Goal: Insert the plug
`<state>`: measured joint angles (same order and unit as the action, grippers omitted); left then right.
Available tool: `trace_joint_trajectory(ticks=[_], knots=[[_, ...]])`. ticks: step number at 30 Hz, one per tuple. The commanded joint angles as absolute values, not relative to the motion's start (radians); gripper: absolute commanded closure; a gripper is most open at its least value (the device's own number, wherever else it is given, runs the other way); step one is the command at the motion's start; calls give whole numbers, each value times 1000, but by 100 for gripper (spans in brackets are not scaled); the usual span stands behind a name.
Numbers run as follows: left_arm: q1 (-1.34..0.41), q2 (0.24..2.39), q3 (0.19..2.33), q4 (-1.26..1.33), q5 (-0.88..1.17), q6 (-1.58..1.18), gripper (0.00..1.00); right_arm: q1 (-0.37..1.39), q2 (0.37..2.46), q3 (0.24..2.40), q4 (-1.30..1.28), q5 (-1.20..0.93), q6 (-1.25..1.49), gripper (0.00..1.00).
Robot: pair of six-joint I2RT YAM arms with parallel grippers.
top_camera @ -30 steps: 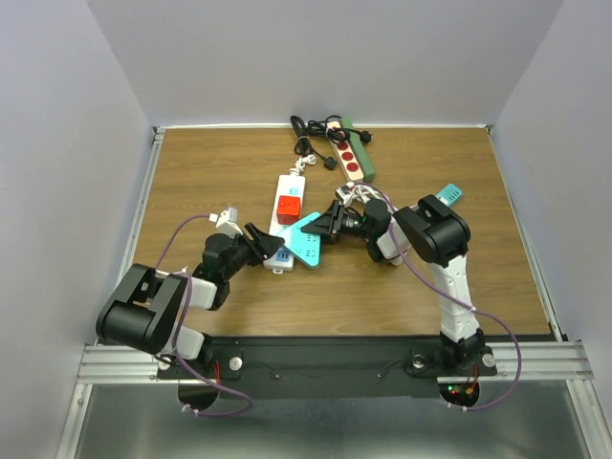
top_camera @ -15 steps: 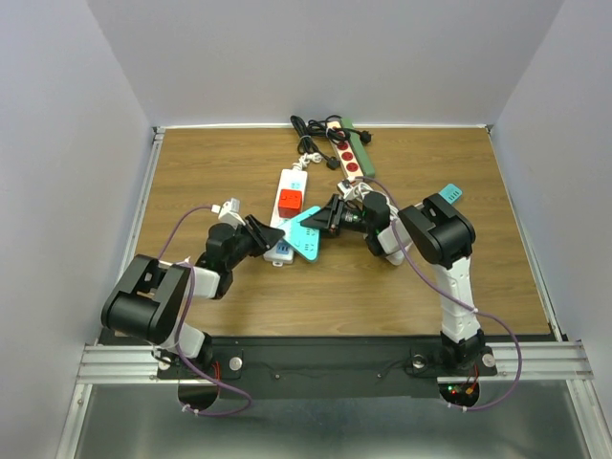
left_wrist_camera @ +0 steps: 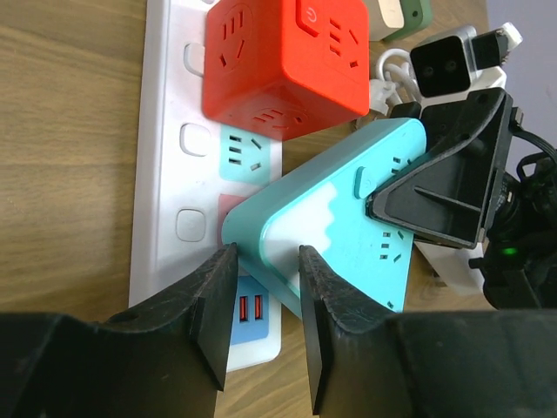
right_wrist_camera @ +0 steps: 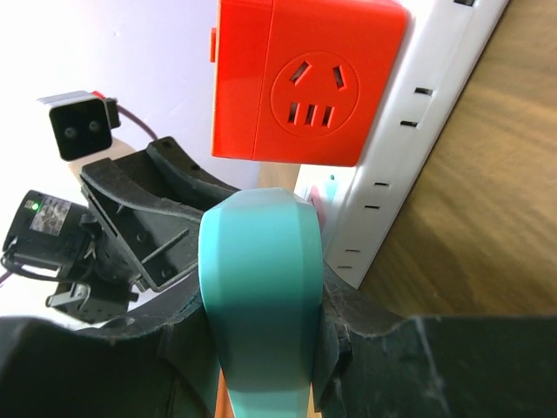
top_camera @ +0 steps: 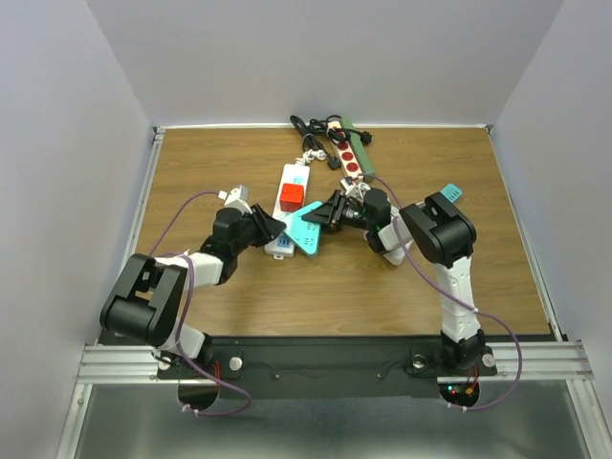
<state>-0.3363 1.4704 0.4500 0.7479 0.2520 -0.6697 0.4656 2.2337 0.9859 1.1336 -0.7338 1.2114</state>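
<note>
Teal plug block (left_wrist_camera: 339, 226) slanting across the white power strip (left_wrist_camera: 165, 131) on the wooden bench (top_camera: 191, 172), beside the red cube (left_wrist_camera: 287, 52), right pincer (right_wrist_camera: 261, 331) squeezing one end, left pincer (left_wrist_camera: 265, 261) around the other end, can't tell if it pinches

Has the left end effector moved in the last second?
Yes. The left end effector moved away from the near table edge, toward the back strip.

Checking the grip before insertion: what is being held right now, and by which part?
The right tool grips the teal adapter by one end; the left tool straddles the other end, contact unclear.
</note>
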Motion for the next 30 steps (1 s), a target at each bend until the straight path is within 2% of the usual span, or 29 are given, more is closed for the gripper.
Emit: trace_joint_trajectory(ticks=[1,17,27,30], knots=[[-344,1554,483,532,103,-566,70,456,2301,980,865,-629,1091,100],[-411,1724,715,347,46,-506,72,416,2329,1081,609,-548,1032,100],[-494,1790,750,273,9,-499,73,410,2341,1049,558,-520,1017,100],[-534,1755,738,271,-67,-511,73,408,2326,1023,546,-499,991,99]])
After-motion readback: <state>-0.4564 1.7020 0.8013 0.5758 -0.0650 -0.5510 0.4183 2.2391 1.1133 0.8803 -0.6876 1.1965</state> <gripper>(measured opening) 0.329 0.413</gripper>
